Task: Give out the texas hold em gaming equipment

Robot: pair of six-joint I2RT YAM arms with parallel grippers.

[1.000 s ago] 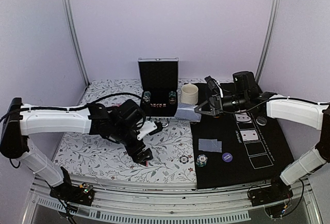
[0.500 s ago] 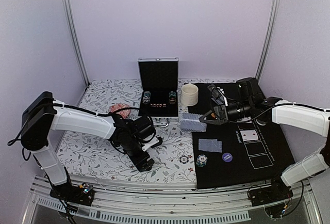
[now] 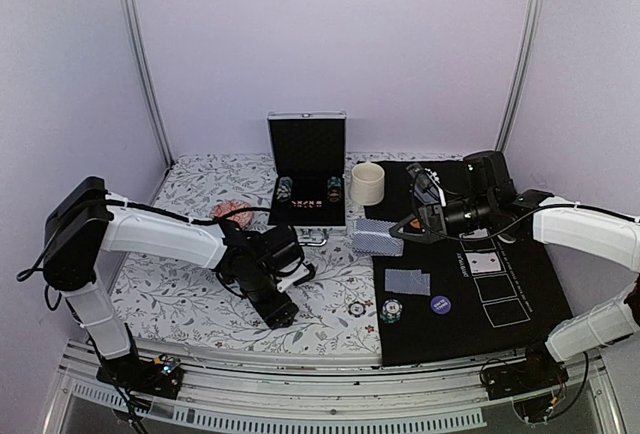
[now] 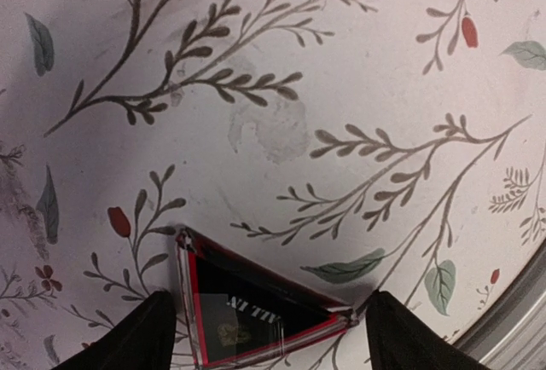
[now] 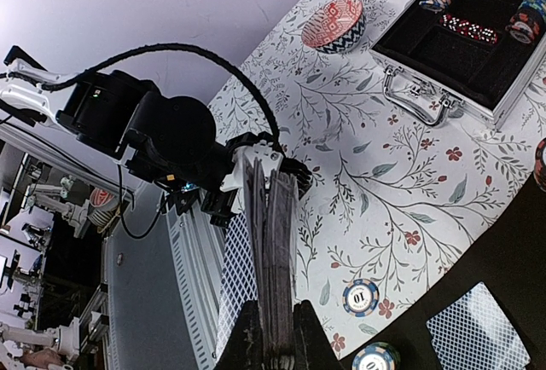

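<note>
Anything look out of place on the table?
One striped poker chip lies alone on the floral cloth, off the black mat; a face-down card sits outside the mat's printed card boxes.

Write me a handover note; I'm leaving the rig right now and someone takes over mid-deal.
Left gripper: open, straddling the triangle marker that lies on the floral cloth; contact unclear.
Right gripper: shut on the card deck, held on edge by the black mat, at its left edge.
Out: face-down card, face-up card and blue disc on the mat; a chip on the cloth, a second chip at the mat's edge; spare chips in the open case.
Left: place the marker, deal the deck, hand out chips.
</note>
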